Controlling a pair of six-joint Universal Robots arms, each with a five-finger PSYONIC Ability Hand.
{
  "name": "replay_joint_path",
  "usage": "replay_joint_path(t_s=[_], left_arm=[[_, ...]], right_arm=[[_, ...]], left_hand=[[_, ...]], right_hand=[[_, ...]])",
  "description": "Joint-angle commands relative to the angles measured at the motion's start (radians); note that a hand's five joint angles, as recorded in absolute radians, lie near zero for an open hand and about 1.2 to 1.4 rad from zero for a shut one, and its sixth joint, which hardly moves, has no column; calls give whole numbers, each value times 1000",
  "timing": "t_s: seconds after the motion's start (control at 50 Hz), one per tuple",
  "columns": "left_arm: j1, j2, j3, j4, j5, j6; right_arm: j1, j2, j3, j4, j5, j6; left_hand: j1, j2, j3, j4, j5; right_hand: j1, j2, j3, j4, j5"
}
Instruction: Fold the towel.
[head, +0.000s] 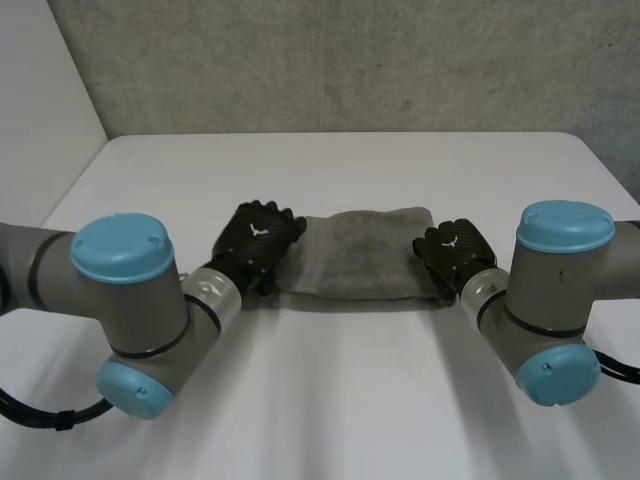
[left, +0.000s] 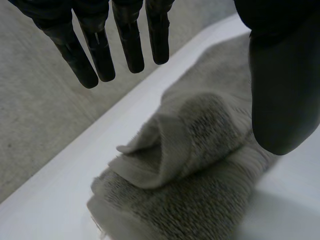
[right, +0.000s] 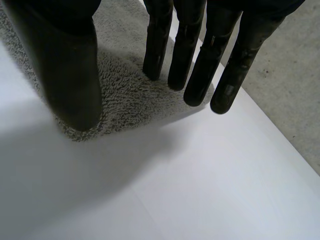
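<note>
A grey towel (head: 365, 250) lies folded into a long strip across the middle of the white table (head: 340, 380). My left hand (head: 258, 240) is at its left end, my right hand (head: 455, 255) at its right end. In the left wrist view the left hand (left: 95, 50) is open, fingers straight and thumb wide apart, above the rumpled, doubled-over end of the towel (left: 200, 150). In the right wrist view the right hand (right: 190, 45) is open too, its straight fingers and thumb spread over the flat end corner of the towel (right: 125, 95), holding nothing.
The table's far edge (head: 340, 135) meets a grey wall. Bare white tabletop (right: 200, 175) stretches in front of the towel and beyond both its ends. Both grey arms with light-blue caps reach in from the near corners.
</note>
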Motion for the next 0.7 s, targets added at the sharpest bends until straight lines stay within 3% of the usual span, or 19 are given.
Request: replay_joint_path(t_s=[0.02,0.16,0.36,0.52,0.62,0.7], left_arm=[[-5,-22,5,2,-12,91],[-3,25,-7,2,-14,93],[6,93,-33,1,-15,75],[12,151,-79,-1,-15,53],[31,191,-111,-1,-12,53],[49,209,-114,2,-12,52]], right_arm=[[2,9,7,-45,-1,2],[1,57,-3,-51,7,5],[-56,-20,57,-36,-21,102],[-154,-100,112,-2,-68,93],[-217,-130,85,39,-106,59],[-193,-137,-37,93,-120,47]], left_hand=[[-36,-39,-35,-37,-219],[-45,-48,-44,-46,-227],[-54,-56,-53,-54,-236],[-65,-68,-64,-66,-248],[-74,-77,-73,-75,-257],[-86,-89,-85,-87,-269]], right_hand=[[189,188,190,191,187],[681,680,682,683,679],[681,680,682,684,679],[681,680,682,684,679],[681,680,682,684,679],[681,680,682,684,679]])
